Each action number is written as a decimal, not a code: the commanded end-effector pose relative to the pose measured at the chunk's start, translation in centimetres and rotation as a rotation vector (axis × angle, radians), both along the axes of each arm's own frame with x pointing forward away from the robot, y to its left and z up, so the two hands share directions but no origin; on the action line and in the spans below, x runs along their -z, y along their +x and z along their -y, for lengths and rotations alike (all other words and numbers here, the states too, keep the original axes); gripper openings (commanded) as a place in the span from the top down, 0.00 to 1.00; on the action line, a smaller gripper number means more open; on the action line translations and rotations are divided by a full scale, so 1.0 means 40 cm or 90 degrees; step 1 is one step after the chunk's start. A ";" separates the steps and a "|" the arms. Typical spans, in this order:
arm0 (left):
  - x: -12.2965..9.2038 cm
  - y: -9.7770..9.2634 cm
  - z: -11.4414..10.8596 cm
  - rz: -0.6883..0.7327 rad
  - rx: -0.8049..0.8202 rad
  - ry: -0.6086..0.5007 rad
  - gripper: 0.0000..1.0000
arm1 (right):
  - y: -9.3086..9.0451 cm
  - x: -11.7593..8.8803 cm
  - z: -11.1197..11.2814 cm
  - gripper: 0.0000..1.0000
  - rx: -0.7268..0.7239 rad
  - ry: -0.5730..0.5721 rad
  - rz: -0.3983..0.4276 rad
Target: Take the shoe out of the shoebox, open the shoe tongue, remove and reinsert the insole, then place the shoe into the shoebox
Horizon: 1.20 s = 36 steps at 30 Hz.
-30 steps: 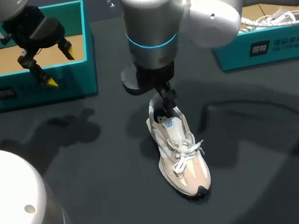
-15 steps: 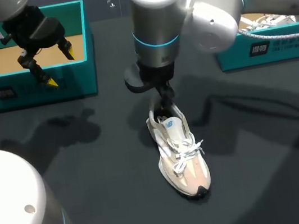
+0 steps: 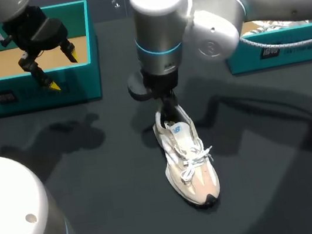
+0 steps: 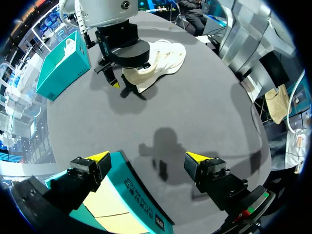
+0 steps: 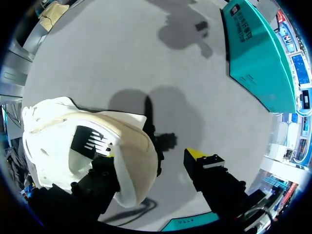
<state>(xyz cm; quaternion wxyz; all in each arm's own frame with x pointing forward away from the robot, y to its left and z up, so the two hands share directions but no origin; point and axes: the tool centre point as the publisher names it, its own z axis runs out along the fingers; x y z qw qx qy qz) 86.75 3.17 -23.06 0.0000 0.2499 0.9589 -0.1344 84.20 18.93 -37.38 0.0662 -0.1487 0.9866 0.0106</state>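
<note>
The shoe (image 5: 63, 141) hides the tip of one of the right fingers (image 5: 95, 184), sunk inside its heel.

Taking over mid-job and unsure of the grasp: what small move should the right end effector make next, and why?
Probably close the right end effector on the heel wall of the shoe. One finger sits inside the shoe opening, the other yellow-tipped finger stands clear outside it, so the heel is straddled but not gripped.
</note>
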 end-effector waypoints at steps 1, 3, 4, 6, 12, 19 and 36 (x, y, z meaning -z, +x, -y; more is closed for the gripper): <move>-0.001 0.000 -0.001 0.000 0.001 0.002 0.00 | 0.007 0.023 0.000 0.39 0.005 0.001 -0.004; -0.001 0.000 -0.001 0.000 0.001 0.002 0.00 | 0.005 0.029 0.000 0.43 0.010 0.000 -0.006; -0.001 0.000 -0.001 0.000 0.001 0.002 0.00 | 0.004 0.034 0.001 0.43 0.012 0.003 -0.009; -0.001 0.000 -0.001 0.000 0.001 0.002 0.00 | 0.001 0.043 0.001 0.45 0.018 0.001 -0.014; -0.001 0.000 -0.001 0.000 0.001 0.002 0.00 | -0.009 0.060 0.003 0.53 0.032 0.002 -0.028; -0.001 0.000 -0.001 0.000 0.001 0.002 0.00 | -0.018 0.051 0.009 1.00 0.048 0.011 -0.022; -0.001 0.000 -0.001 0.000 0.001 0.002 0.00 | 0.013 -0.241 0.134 1.00 0.101 -0.022 0.022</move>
